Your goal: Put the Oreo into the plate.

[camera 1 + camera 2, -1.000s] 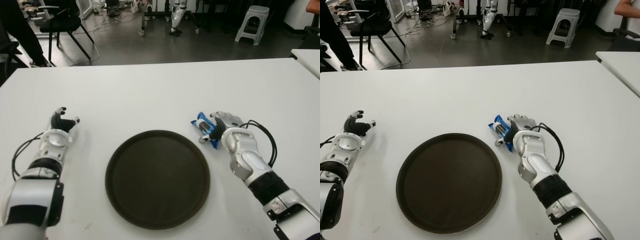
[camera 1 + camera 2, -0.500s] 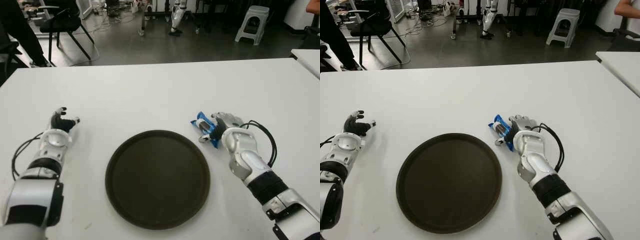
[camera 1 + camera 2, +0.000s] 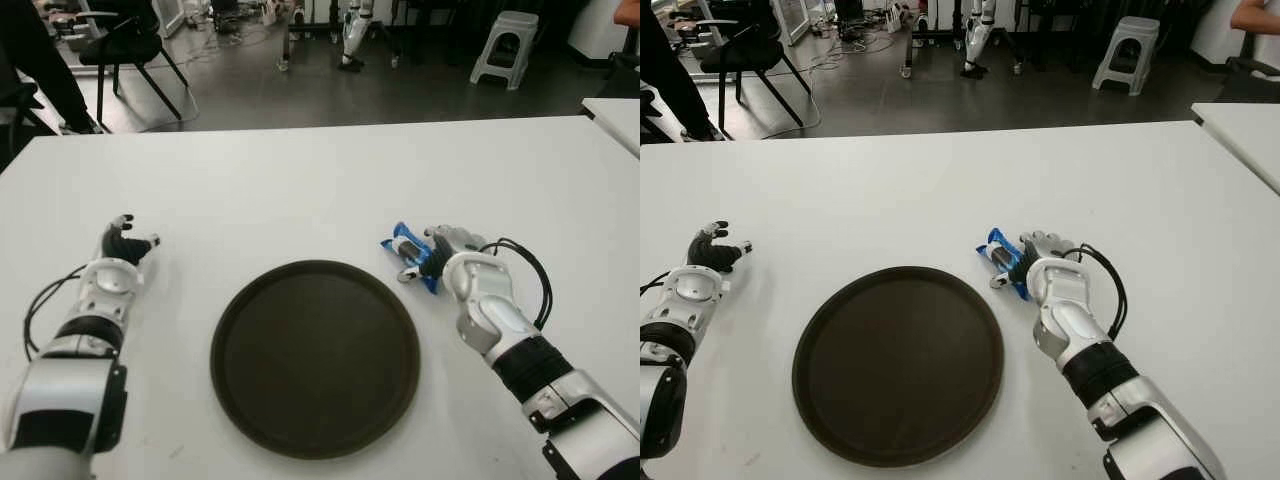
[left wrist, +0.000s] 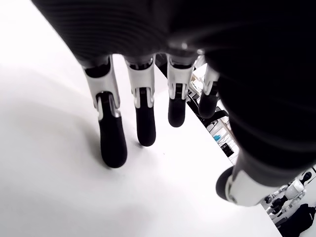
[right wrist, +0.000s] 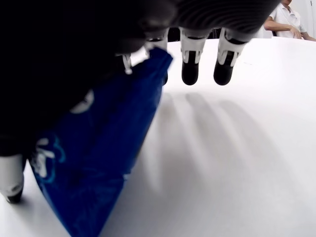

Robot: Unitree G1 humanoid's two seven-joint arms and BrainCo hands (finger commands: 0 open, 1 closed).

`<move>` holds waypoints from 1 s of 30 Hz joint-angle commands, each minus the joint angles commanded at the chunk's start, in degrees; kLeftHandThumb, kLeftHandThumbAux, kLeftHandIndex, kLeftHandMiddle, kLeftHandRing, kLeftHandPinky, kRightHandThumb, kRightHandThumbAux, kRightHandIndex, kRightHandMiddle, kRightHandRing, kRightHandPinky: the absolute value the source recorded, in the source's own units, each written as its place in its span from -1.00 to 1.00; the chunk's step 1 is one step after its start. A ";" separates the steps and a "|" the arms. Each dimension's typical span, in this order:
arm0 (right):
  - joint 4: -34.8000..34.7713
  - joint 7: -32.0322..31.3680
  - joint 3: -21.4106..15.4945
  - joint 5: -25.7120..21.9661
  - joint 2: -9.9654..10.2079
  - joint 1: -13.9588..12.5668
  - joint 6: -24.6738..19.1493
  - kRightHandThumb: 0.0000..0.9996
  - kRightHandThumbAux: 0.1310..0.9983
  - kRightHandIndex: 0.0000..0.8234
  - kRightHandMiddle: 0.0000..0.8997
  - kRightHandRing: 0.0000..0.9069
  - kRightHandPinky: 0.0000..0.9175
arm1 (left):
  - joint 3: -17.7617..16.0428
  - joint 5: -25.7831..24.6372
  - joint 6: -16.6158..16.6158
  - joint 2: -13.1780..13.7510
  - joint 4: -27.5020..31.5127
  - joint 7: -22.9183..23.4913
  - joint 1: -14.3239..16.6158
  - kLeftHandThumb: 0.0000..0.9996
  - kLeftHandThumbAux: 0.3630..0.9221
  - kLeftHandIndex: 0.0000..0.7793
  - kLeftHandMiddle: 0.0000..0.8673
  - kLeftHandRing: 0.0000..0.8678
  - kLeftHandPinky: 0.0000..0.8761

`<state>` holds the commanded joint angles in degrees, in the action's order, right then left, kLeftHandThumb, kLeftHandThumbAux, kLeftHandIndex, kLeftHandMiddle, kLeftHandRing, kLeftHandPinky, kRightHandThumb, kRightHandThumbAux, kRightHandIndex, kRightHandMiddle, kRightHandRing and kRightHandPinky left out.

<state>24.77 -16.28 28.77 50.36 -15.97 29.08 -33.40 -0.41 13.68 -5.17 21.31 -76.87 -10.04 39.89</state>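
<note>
1. The right hand (image 3: 440, 255) sat right of centre in the left eye view, over the blue Oreo (image 3: 410, 252) packet on the white bench (image 3: 320, 180).
2. Its wrist view showed the thumb on one side of the packet and fingers (image 5: 190, 71) beyond it; how firmly, if at all, it was clamped on the wrapper I couldn't say.
3. The Oreo lay just beside the upper-right rim of the dark plate (image 3: 235, 320), not in it.
4. So the grasp step was in hand: the call was to close the grip, lift, carry left over the plate and release.
5. The left hand (image 3: 122, 243) idled at the left of the frame, fingers relaxed and apart, holding nothing.
</note>
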 joint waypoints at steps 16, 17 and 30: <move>-1.81 -3.67 -0.41 -1.95 -1.52 1.54 4.73 -1.00 -0.08 -0.89 -0.93 -0.83 -0.65 | -0.44 0.07 0.09 -0.05 -0.17 -0.26 0.01 -0.54 0.21 -0.86 -0.69 -0.62 -0.57; -1.88 -3.74 -0.49 -2.12 -1.58 1.54 4.94 -1.00 -0.07 -0.88 -0.90 -0.80 -0.63 | -0.42 0.11 0.14 -0.06 -0.19 -0.31 0.00 -0.53 0.21 -0.87 -0.69 -0.62 -0.58; -1.38 2.39 -2.42 -3.20 -0.20 1.27 6.10 -0.94 0.18 -0.59 -0.60 -0.48 -0.20 | -0.41 0.08 0.28 -0.19 -0.11 -0.71 0.10 -0.53 0.20 -0.87 -0.70 -0.64 -0.61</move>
<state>23.39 -13.89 26.35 47.17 -16.17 30.35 -27.30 -0.82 13.77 -4.90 21.12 -76.98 -10.75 39.99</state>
